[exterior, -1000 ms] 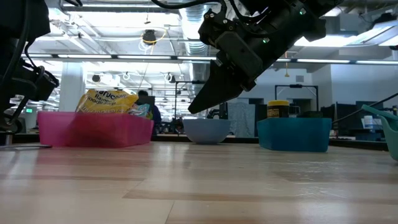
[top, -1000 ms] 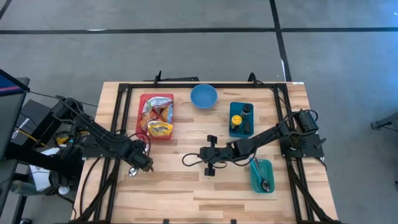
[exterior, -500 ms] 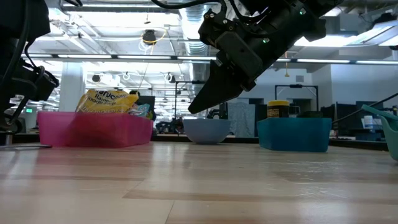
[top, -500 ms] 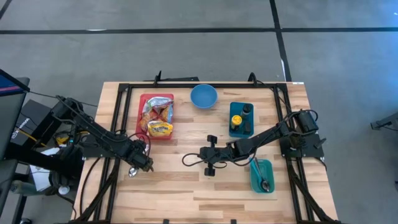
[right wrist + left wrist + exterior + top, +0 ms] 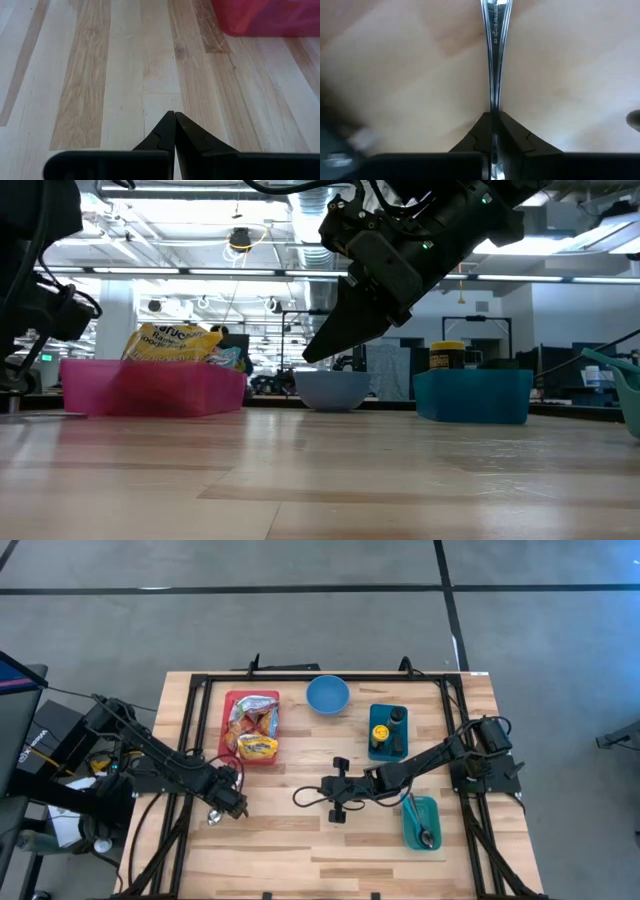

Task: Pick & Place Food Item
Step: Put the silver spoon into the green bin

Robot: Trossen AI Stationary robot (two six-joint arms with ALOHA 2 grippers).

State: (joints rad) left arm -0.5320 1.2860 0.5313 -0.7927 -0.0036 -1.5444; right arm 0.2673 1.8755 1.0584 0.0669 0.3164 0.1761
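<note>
The light wooden table (image 5: 300, 840) carries a red plastic tray (image 5: 228, 730) with crinkled snack packets (image 5: 255, 725), a round blue bowl (image 5: 327, 695) and two teal bins (image 5: 420, 825). The right gripper (image 5: 322, 790) hangs above the table middle, its fingers pressed together on nothing. The left gripper (image 5: 232, 808) is low at the table's left side, near the red tray, clamped on a slim shiny metal spoon (image 5: 493, 55). The spoon's long axis runs straight forward from the fingertips, just above the wood; its far end is cut off in the wrist view.
</note>
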